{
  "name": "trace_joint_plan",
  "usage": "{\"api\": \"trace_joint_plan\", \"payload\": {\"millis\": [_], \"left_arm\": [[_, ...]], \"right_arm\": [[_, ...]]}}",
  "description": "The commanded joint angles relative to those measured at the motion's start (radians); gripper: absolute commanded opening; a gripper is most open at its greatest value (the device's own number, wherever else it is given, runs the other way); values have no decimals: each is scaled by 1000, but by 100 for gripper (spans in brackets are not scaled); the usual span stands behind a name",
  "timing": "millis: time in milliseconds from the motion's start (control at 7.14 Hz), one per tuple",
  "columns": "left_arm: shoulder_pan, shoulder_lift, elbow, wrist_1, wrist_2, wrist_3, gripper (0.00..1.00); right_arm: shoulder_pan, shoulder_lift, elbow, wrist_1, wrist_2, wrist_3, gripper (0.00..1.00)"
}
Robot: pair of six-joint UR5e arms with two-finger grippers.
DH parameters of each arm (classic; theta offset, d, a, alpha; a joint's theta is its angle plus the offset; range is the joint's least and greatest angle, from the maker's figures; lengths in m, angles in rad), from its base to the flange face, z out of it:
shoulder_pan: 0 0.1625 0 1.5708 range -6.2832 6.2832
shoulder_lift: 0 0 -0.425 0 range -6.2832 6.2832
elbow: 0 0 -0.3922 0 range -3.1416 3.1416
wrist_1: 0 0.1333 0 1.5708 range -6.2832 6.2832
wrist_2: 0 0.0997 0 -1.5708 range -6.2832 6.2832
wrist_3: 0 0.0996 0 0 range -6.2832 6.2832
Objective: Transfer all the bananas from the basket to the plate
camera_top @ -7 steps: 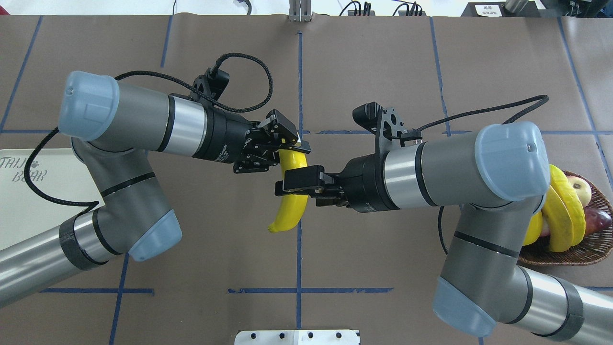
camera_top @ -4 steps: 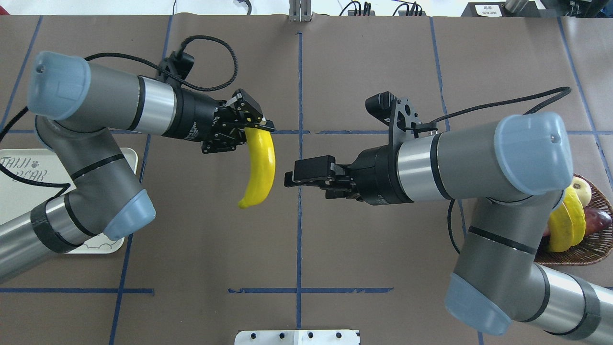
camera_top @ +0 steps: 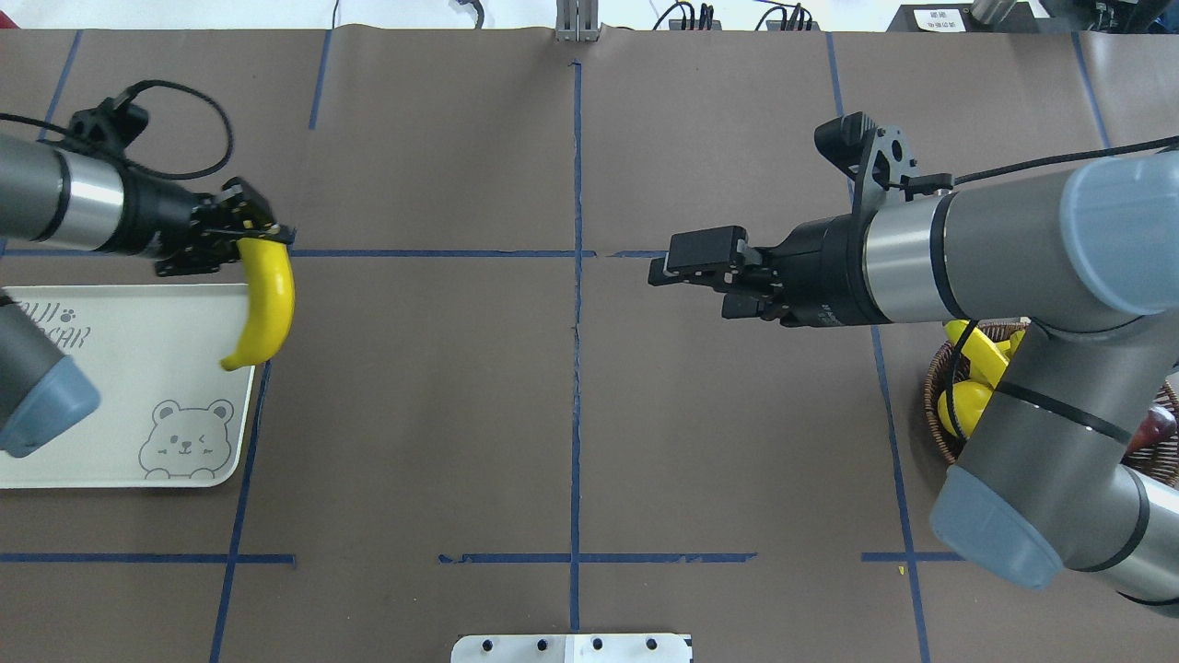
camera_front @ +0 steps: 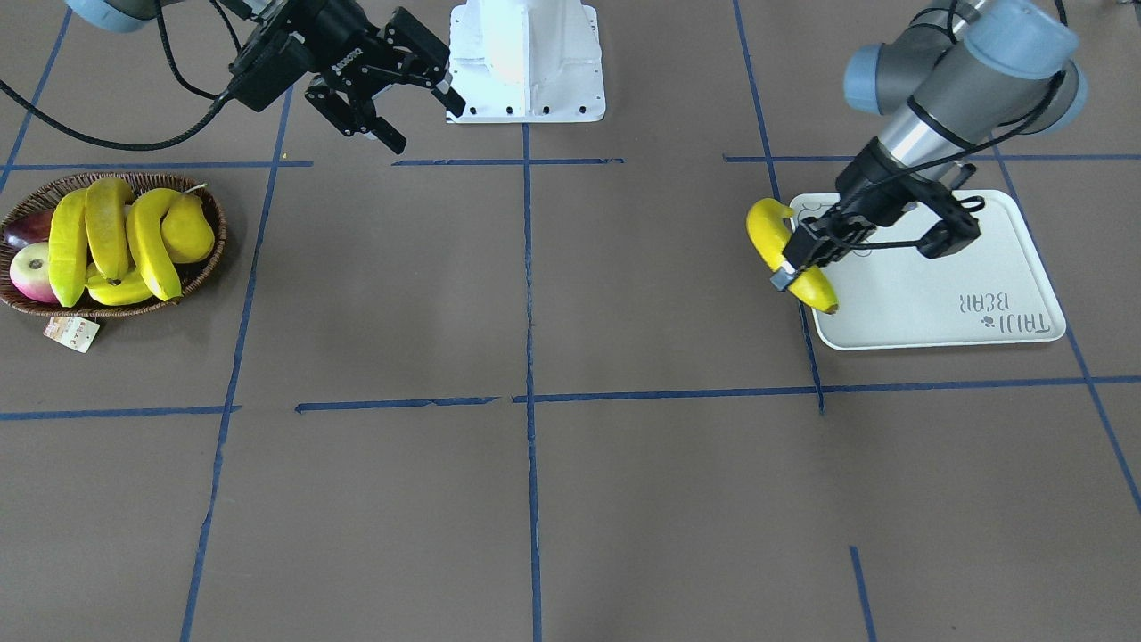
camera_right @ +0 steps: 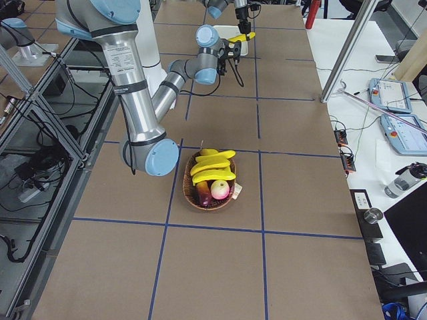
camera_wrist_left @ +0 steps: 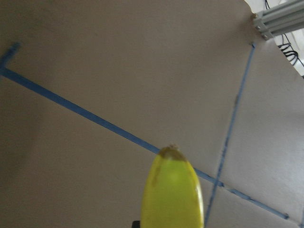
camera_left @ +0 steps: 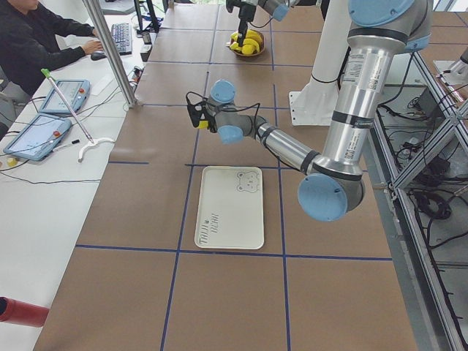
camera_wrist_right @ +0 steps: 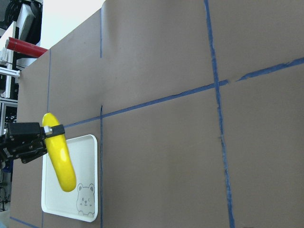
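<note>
My left gripper (camera_top: pixel 250 238) is shut on the top end of a yellow banana (camera_top: pixel 267 295). The banana hangs down with its lower tip over the right edge of the off-white plate (camera_top: pixel 120 396). From the front, the same banana (camera_front: pixel 777 239) sits at the near-left corner of the plate (camera_front: pixel 936 299). The left wrist camera shows only the banana's tip (camera_wrist_left: pixel 173 190) above the brown table. My right gripper (camera_front: pixel 426 120) stands open and empty above the table's middle, well away from the basket (camera_front: pixel 107 310). More bananas (camera_front: pixel 107 227) lie in the basket.
A yellow pear (camera_front: pixel 189 230), an apple (camera_front: pixel 31 272) and a dark purple fruit (camera_front: pixel 25 227) share the basket, and a paper tag (camera_front: pixel 73 332) hangs off its rim. The white robot base (camera_front: pixel 526 58) stands at the table's back. A person (camera_left: pixel 36 36) sits at a side desk.
Both grippers were at the banana over the table's middle. The left one has carried it left to the plate's edge, and the right one has drawn back to the right, empty.
</note>
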Motion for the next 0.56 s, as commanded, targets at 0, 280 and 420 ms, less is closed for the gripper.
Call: {"api": "trace_joint_plan", "payload": {"millis": [0, 280, 420], "left_arm": [[-66, 205, 22, 10, 2, 275, 0], [-71, 264, 85, 15, 5, 301, 0], [-71, 268, 106, 13, 16, 301, 0]], "right_arm": [[56, -21, -4, -73, -3, -30, 99], [68, -19, -6, -130, -6, -79, 100], [67, -19, -7, -130, -7, -79, 100]]}}
